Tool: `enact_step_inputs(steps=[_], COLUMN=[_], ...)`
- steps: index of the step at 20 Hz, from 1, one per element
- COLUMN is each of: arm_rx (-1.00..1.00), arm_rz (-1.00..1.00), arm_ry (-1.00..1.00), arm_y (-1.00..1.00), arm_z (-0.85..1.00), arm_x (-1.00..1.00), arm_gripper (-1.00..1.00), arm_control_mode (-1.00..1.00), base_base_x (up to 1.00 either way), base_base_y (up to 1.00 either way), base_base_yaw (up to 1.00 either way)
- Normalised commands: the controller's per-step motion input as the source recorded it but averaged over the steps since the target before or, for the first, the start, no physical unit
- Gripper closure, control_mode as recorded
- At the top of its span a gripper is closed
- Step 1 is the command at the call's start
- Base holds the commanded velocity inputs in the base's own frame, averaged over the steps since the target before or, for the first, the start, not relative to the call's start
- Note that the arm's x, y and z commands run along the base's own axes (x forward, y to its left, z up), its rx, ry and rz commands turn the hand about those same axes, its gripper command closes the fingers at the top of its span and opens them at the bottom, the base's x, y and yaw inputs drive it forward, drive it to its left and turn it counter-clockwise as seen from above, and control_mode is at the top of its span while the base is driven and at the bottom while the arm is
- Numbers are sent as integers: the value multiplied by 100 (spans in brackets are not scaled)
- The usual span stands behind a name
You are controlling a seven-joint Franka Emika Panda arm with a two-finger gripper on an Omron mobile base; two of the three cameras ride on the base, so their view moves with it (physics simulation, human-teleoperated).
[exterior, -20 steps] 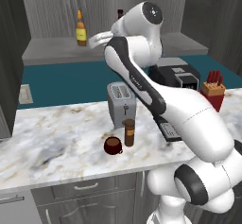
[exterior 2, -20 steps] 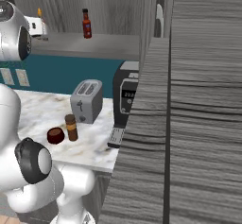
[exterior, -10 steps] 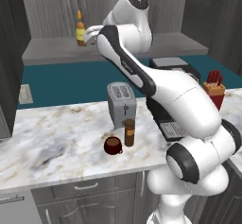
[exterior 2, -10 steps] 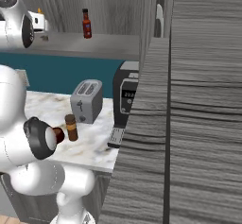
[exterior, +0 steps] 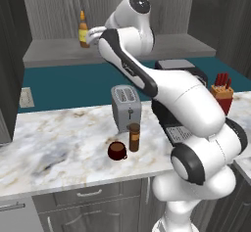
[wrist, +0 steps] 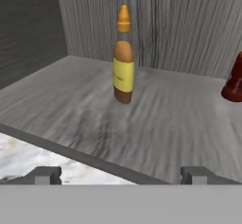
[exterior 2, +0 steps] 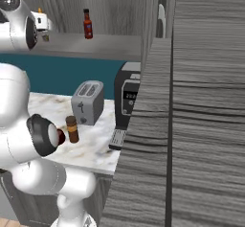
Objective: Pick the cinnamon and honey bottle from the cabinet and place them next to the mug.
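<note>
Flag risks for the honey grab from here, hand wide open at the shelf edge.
1. The honey bottle is tall and narrow, standing free on the cabinet ledge; an off-centre approach by the open hand could tip it.
2. The red bottle stands well apart from it, so only a wide sweep might clip it.
3. The cinnamon sits tight by the mug, leaving little room to set down between them.

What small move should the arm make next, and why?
Probably ease the open gripper forward over the cabinet ledge toward the honey bottle. It stands upright ahead, apart from the fingertips; the cinnamon already stands beside the mug.
</note>
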Motion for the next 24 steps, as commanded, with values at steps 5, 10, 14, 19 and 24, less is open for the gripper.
enact_step_inputs(steps=[5, 10, 14, 19, 24], arm_rx=[4, 3, 1, 0, 0], arm_rz=[1, 9, 14, 11, 6], arm_ry=[-14, 0, 6, 6, 0], arm_y=[1, 0, 0, 0, 0], arm_z=[-14, 1, 10, 9, 0], arm_x=[27, 15, 2, 9, 20], arm_gripper=[-100, -100, -100, -100, -100], arm_control_mode=[-100, -100, -100, -100, -100], base_base_x=[0, 0, 0, 0, 0], base_base_y=[0, 0, 0, 0, 0], base_base_yaw=[0, 0, 0, 0, 0])
